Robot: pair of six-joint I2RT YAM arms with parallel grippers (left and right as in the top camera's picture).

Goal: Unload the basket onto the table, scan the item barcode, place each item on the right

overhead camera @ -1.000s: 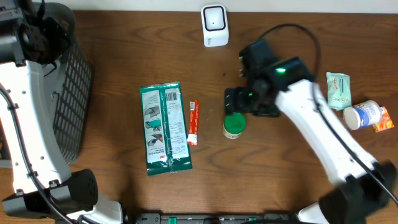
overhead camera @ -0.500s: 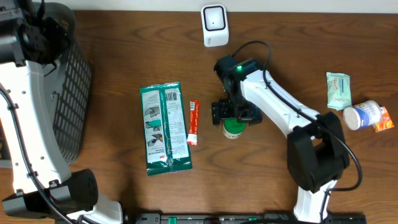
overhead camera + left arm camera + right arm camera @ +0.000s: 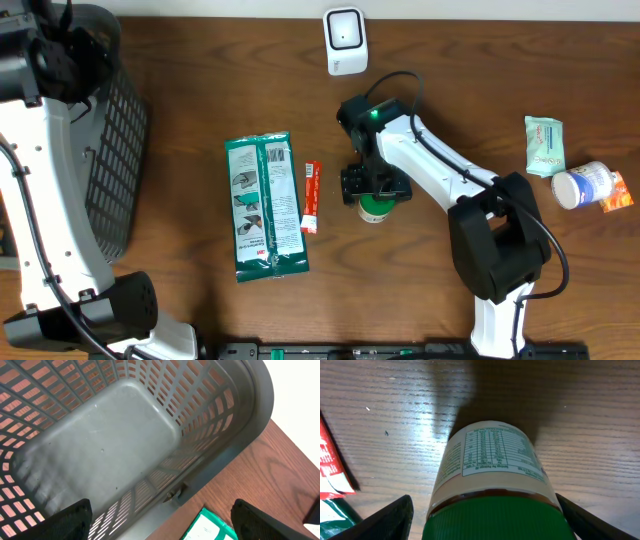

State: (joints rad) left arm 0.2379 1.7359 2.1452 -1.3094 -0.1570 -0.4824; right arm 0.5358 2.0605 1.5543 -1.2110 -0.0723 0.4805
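A: Right gripper point(image 3: 485, 515) first. State?
B: Jaws spread, one finger either side of the green-lidded jar point(image 3: 492, 460). It straddles the lid from above, and I can't make out a squeeze. The wide stance suits the jar's girth, I'd judge.
A: Jar's position?
B: Upright on the table point(image 3: 200, 80), mid-table, just right of the red sachet point(image 3: 310, 197). The green pouch point(image 3: 265, 205) lies beyond that. A top-down approach makes sense for a standing jar.
A: Barcode?
B: Not seen. The wrist view shows only the nutrition panel, so the jar likely needs turning once lifted.
A: Turned toward what?
B: The white device point(image 3: 345, 40) at the far edge, presumably the scanner. It is well apart from the jar, with bare wood between.
A: Left gripper point(image 3: 165, 515)?
B: Fingers apart and holding nothing. It hangs over the grey basket point(image 3: 215, 405) at the left edge, probably parked clear of the working arm.
A: Anything else?
B: A mint packet point(image 3: 544, 145) and a small bottle point(image 3: 585, 185) sit far right, untouched, likely waiting their turn
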